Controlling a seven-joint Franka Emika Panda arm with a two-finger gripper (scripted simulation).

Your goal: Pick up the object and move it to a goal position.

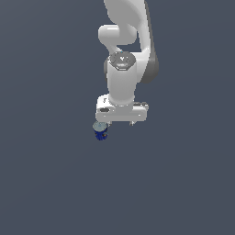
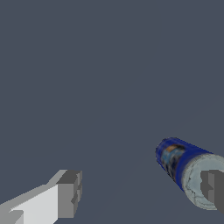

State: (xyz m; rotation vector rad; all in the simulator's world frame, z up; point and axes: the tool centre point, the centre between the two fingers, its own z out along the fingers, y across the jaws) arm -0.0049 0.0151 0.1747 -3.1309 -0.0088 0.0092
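One can present, small, dark blue, with a pale grey-silver top; stands upright on the plain grey floor. Located towards the exterior view's left of the gripper, just below the left end of the gripper's white body. Partly overlapped there by that body in the exterior view; contact cannot be confirmed from that angle.

White arm descends from the top of the exterior view, wrist pointing straight down. Fingers barely visible beneath the body in that view.

Wrist view: two grey fingertips spread wide apart, with bare floor between them. One fingertip clear of everything. Other fingertip sits over the can's silver top, at the edge of the picture. Can not between the fingers; lies off to one side, under that second fingertip. Whether the fingertip touches the top or merely hangs above it cannot be told.

Gripper spread apart, holding nothing. Label on the can's side shows a patch of lighter blue and orange; detail too small to read.
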